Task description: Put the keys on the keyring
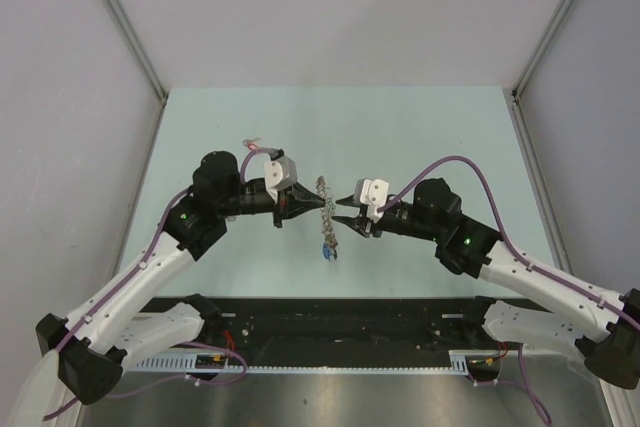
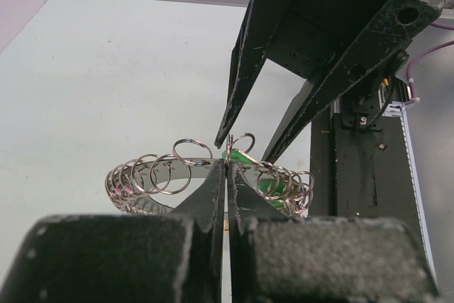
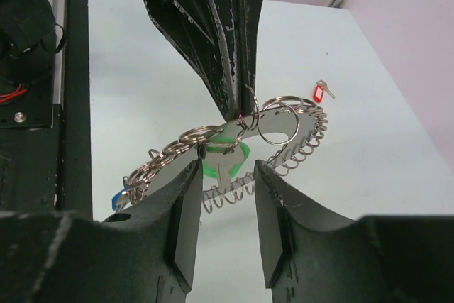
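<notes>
Looking out from the right wrist, I have the right end effector [image 3: 225, 182] released, its two fingers standing apart with a gap between them. Just beyond their tips hangs the green key [image 3: 237, 152], its silver blade dropping into that gap but, as far as I can judge, touching neither finger. It sits against the keyring [image 3: 287, 133], which is off the desk [image 3: 142, 69] and tilted. Small split rings [image 3: 200, 135] are crowded along the hoop, and a blue tag [image 3: 119, 201] dangles at its lower end. Behind it the left end effector [image 3: 237, 108] comes down clenched on the hoop's upper edge, grasping it.

My read is that the job is mid-way: a blue-tagged key is already on the hoop, and the green one is at the hoop. I cannot tell whether its own small ring is fully threaded. Farther off, a red key [image 3: 320, 94] lies alone on the desk, well apart from the hoop, so at least that one is left to do.

The left wrist view confirms the clench, fingers pressed together on the band, yet it hides the red key and shows only a sliver of green. The top view shows both arms meeting at the hoop, seen almost edge-on, too small to read any threading.
</notes>
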Robot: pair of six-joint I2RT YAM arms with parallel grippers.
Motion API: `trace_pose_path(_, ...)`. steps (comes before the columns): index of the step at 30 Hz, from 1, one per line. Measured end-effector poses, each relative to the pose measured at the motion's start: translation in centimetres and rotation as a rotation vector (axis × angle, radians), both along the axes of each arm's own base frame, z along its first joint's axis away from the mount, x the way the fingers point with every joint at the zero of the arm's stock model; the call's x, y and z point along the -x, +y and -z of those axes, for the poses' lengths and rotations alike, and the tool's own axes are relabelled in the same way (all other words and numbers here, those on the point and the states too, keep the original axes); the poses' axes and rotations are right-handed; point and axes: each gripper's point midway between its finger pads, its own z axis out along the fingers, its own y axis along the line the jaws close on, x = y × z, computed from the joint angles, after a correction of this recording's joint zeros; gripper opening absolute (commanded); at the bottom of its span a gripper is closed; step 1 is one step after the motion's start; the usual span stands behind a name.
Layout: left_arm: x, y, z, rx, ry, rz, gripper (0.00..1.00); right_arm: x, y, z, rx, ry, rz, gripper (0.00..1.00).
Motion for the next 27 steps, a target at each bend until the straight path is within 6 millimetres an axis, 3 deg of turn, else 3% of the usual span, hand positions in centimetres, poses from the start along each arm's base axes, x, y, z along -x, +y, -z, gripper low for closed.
trace_pose_path(6, 0.0, 0.0, 0.0, 0.0, 0.0, -0.001, 0.01, 0.1, -0.3, -0.5, -0.03, 0.003, 0.01, 0.44)
trace_pose_path(14, -0.1, 0.0, 0.0, -0.001, -0.001, -0.007, 0.0, 0.3, -0.9, -2.8, -0.124, 0.036, 0.033, 0.47)
trace_pose_path(18, -0.3, 0.1, 0.0, -0.002, -0.002, -0.014, 0.0, 0.2, -1.3, -4.0, -0.184, 0.074, 0.065, 0.4)
trace_pose_path(27, -0.9, 0.3, 0.3, -0.006, -0.006, -0.052, 0.01, -1.7, 0.0, -3.4, -0.205, 0.252, 0.139, 0.33)
